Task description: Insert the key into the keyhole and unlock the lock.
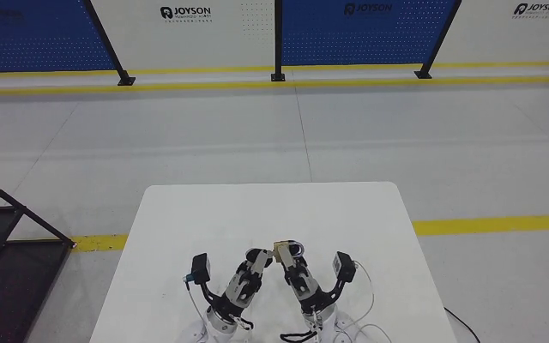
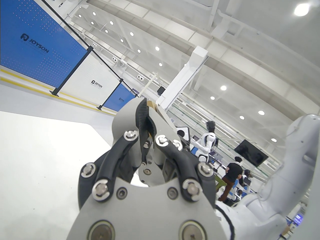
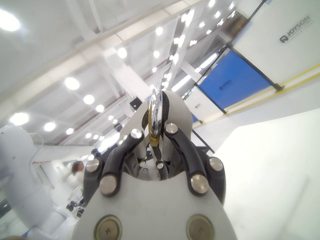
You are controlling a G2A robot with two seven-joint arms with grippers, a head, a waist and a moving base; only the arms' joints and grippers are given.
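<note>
Both grippers are raised side by side over the near edge of the white table, tips close together. My right gripper is shut on the padlock: a brass body edge and a shiny silver shackle show between its fingers. From above, the padlock sits at the right gripper tip, shackle pointing away. My left gripper is shut, and a small brass piece, part of the padlock's body, peeks out past its fingertips. In the top view the left gripper almost meets the lock. The keyhole is hidden.
The tabletop stretches bare beyond the grippers toward the far edge. Blue and white barrier panels and yellow floor lines stand well behind the table. A dark rack sits off the table's left side.
</note>
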